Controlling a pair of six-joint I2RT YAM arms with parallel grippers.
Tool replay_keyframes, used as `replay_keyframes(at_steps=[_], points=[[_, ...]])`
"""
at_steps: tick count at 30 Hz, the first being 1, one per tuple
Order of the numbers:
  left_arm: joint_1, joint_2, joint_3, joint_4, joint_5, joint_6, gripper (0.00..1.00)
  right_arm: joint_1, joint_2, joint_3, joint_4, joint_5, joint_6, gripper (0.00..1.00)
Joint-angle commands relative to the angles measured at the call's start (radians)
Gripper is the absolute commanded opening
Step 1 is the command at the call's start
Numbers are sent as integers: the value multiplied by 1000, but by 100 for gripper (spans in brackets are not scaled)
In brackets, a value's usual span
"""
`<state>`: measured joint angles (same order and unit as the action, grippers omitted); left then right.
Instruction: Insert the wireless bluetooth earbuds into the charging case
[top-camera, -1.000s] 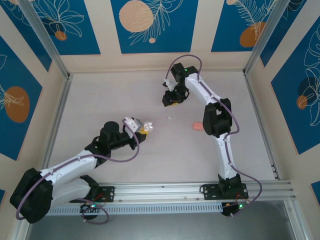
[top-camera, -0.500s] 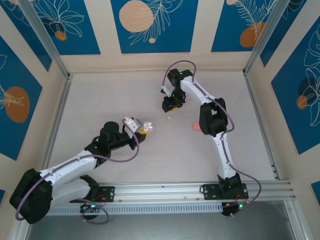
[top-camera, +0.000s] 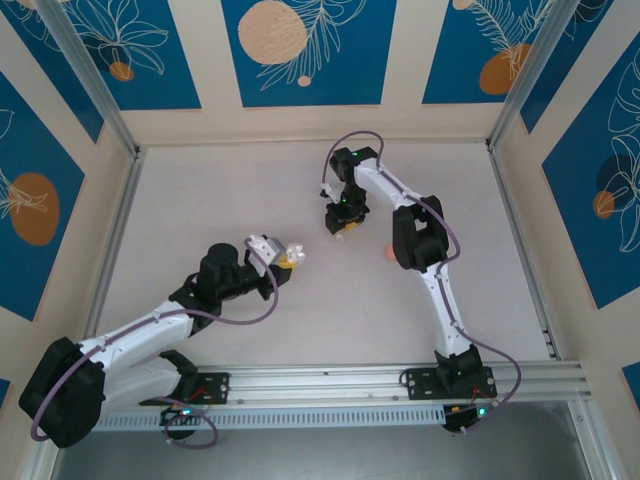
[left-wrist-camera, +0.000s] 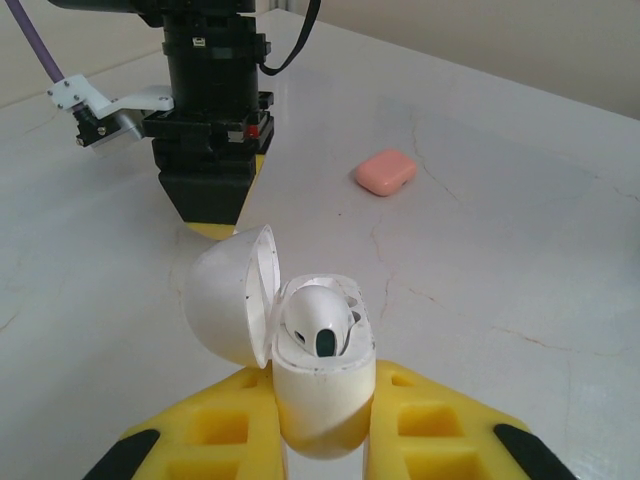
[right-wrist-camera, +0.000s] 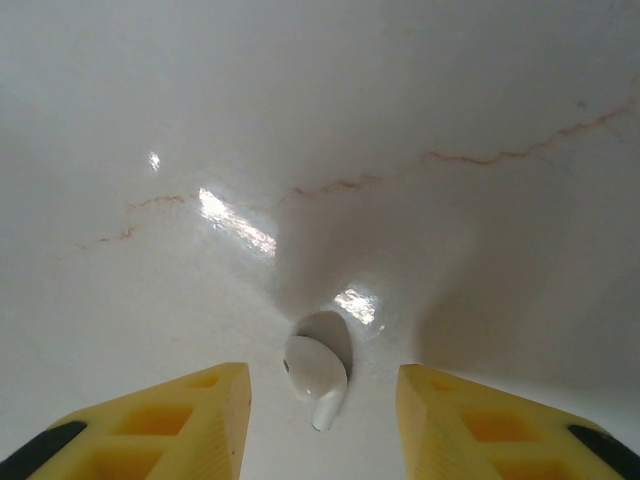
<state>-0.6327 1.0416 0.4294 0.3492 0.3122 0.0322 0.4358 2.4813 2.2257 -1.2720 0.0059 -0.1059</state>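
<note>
White case (left-wrist-camera: 320, 400) clenched upright between left jaws, left of centre above the worktop (left-wrist-camera: 500, 250). Lid (left-wrist-camera: 228, 295) swung open and mouth facing up, presumably held steady to receive the buds. One white earbud (left-wrist-camera: 318, 322) already seated in a socket; neighbouring socket apparently vacant. Farther off, near centre, right jaws poised low over a second earbud (right-wrist-camera: 316, 372), also white, lying loose on the worktop. Jaws spread on either side of it, not touching, grasping nothing, seemingly lined up for a pinch. Small pink case (left-wrist-camera: 385, 171) shut and idle to the right.
</note>
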Motion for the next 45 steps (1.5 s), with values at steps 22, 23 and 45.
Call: replay_keyframes(at_steps=[22, 23, 45], points=[[-9, -47, -17, -33, -13, -16, 18, 52, 36, -24, -12, 76, 38, 34], [-9, -51, -17, -35, -17, -15, 18, 54, 36, -24, -12, 77, 41, 33], [-13, 27, -31, 2, -45, -6, 17, 64, -172, -264, 193, 21, 127, 21]])
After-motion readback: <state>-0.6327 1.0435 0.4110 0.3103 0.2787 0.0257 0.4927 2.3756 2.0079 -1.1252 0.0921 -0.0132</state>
